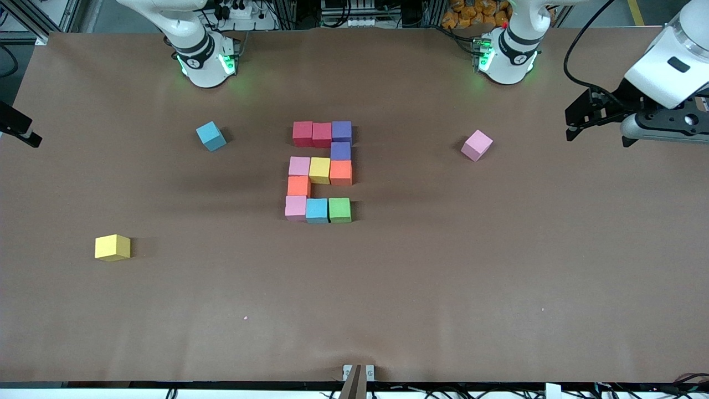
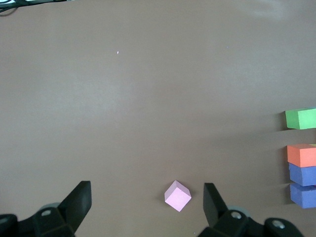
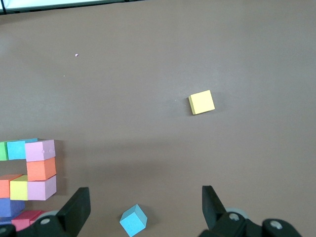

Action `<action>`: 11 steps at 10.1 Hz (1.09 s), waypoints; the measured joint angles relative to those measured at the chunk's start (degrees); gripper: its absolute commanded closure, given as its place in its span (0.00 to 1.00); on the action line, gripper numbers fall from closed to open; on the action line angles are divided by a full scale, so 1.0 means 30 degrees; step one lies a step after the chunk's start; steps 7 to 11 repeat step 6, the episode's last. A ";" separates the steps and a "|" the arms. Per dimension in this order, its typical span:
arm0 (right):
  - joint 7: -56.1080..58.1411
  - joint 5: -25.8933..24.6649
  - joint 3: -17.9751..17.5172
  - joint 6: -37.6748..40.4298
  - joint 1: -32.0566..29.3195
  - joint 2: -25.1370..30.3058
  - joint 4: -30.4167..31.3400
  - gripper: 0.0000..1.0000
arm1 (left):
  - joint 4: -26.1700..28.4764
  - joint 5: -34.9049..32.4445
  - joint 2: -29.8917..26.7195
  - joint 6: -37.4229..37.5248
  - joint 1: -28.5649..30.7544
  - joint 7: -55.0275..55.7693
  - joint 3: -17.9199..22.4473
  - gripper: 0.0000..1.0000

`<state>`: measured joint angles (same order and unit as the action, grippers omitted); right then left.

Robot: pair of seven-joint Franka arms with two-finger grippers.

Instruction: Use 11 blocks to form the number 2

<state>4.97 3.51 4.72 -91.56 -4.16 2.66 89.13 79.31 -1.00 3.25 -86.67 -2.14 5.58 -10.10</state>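
The number 2 (image 1: 319, 173) lies in the middle of the table (image 1: 354, 310), and by my count it is complete: eleven blocks touching one another. From the row nearest the front camera upward, that is a pink, a light blue and a green block; one orange block; a pink, a yellow and an orange block; one purple block; then two red blocks and a purple one.

The main risk now, as I judge it, is spoiling a finished shape. A gripper passing low over the digit could nudge a light block and break the rows. Adding a spare block would also spoil the count.

Three loose blocks lie well apart from the digit. Nearest the front camera is a yellow block (image 1: 112, 247), toward the right arm's end of the table. Farther off are a light blue block (image 1: 211, 136) on that same end and a pink block (image 1: 477, 145) toward the left arm's end. Both sit turned at an angle.

The left gripper (image 2: 146, 200) hangs with its jaws spread wide and empty, over the table near the loose pink block. The right gripper (image 3: 144, 203) also stands wide apart and holds nothing, over the table near the loose light blue block. Both arms wait.
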 measured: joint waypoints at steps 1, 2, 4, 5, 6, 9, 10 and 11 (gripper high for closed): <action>-0.0032 0.0017 0.0060 0.0000 -0.0093 0.0000 -0.0003 0.00 | 0.0002 0.0001 0.0000 0.0000 0.0105 0.0000 0.0007 0.00; -0.0031 0.0065 0.0090 0.0000 -0.0347 0.0000 -0.0004 0.00 | 0.0002 0.0006 0.0000 0.0000 0.0137 0.0000 0.0006 0.00; -0.0013 0.0454 0.0123 0.0000 -0.0657 0.0001 -0.0005 0.00 | 0.0016 0.0008 -0.0001 0.0000 0.0151 0.0000 0.0006 0.00; -0.0013 0.0581 0.0071 0.0005 -0.0656 0.0000 -0.0005 0.00 | 0.0049 0.0008 0.0000 0.0000 0.0170 0.0000 0.0006 0.00; -0.0014 0.0618 0.0021 0.0011 -0.0656 0.0000 -0.0004 0.00 | 0.0068 0.0008 0.0000 0.0000 0.0234 0.0000 0.0007 0.00; -0.0014 0.0618 0.0021 0.0011 -0.0656 0.0000 -0.0004 0.00 | 0.0068 0.0008 0.0000 0.0000 0.0234 0.0000 0.0007 0.00; -0.0014 0.0618 0.0021 0.0011 -0.0656 0.0000 -0.0004 0.00 | 0.0068 0.0008 0.0000 0.0000 0.0234 0.0000 0.0007 0.00; -0.0014 0.0618 0.0021 0.0011 -0.0656 0.0000 -0.0004 0.00 | 0.0068 0.0008 0.0000 0.0000 0.0234 0.0000 0.0007 0.00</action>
